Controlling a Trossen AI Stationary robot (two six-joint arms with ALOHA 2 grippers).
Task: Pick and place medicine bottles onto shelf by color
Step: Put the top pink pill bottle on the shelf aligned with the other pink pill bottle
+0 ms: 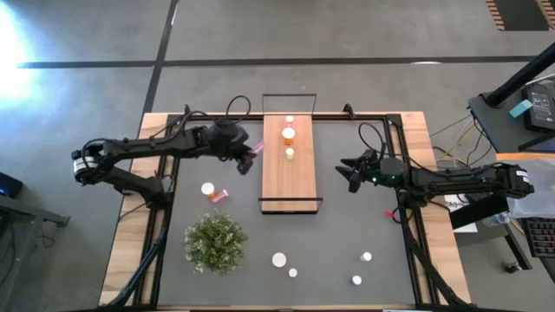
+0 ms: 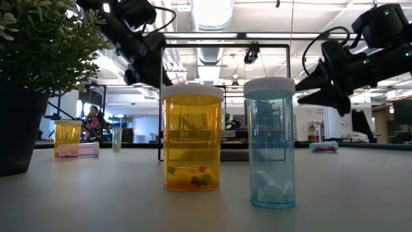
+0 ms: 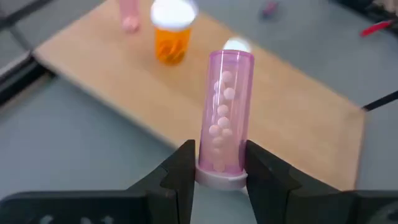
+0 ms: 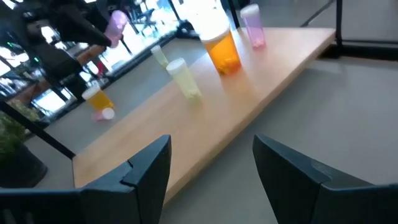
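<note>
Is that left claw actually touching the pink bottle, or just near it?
Touching. In the left wrist view, both fingers of the left gripper press against the pink bottle near its cap end, holding it above the shelf.

Three bottles [image 1: 289, 134] on one shelf [image 1: 290, 173], one plant [image 1: 214, 243], two arms.

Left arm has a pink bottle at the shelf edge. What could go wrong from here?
1. The left gripper pinches the pink bottle only at its cap end; it could tilt or slip on release.
2. Three bottles already stand on the shelf; the orange bottle looks closest and might get knocked.
3. The open right gripper hangs beside the shelf's other side; the arms may crowd each other.
</note>
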